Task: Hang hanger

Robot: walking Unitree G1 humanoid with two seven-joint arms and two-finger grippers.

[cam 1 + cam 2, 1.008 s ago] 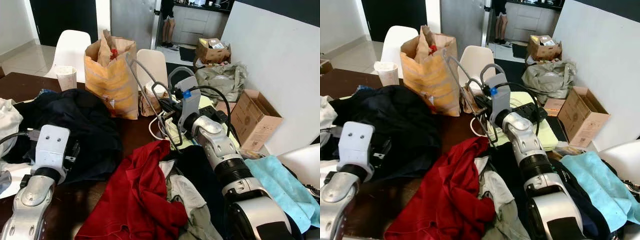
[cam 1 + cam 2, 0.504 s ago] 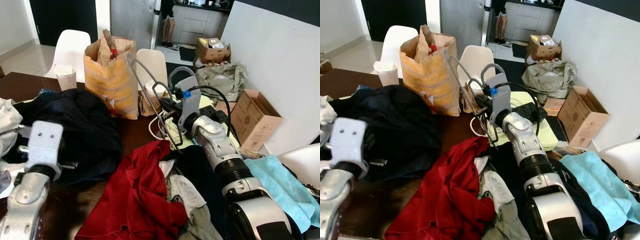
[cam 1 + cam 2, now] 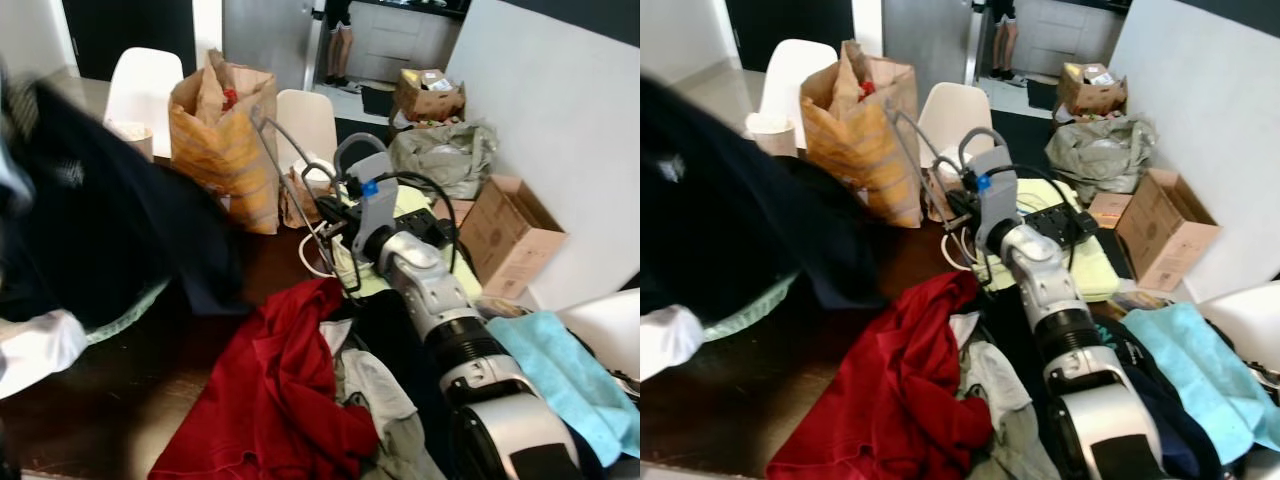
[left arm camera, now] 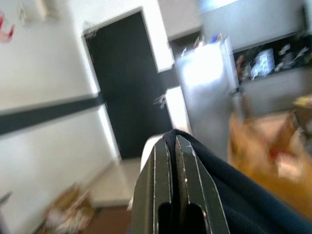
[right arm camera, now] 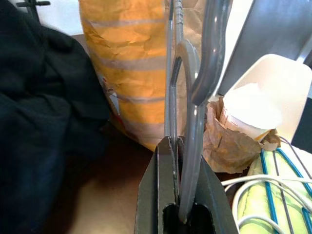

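Observation:
A grey hanger (image 5: pixel 195 117) stands upright in my right gripper (image 5: pixel 176 141), whose fingers are shut on its lower bar. In the head views that gripper (image 3: pixel 333 212) is over the far middle of the table, beside the yellow paper bag (image 3: pixel 225 150). A dark navy garment (image 3: pixel 90 220) hangs lifted and blurred over the table's left side. My left gripper (image 4: pixel 171 134) is shut on a fold of this garment (image 4: pixel 234 190) and is raised high, facing a dark door.
A red garment (image 3: pixel 290 380) lies in the pile at the table's front middle, with a light blue towel (image 3: pixel 570 370) to the right and a white cloth (image 3: pixel 35 350) to the left. White chairs (image 3: pixel 310 120) stand behind. A cardboard box (image 3: pixel 510 240) sits right. A person (image 3: pixel 340 40) stands far back.
My left arm has swung up out of the head views, lifting the dark navy garment off the table. The right arm and the hanger have stayed put.

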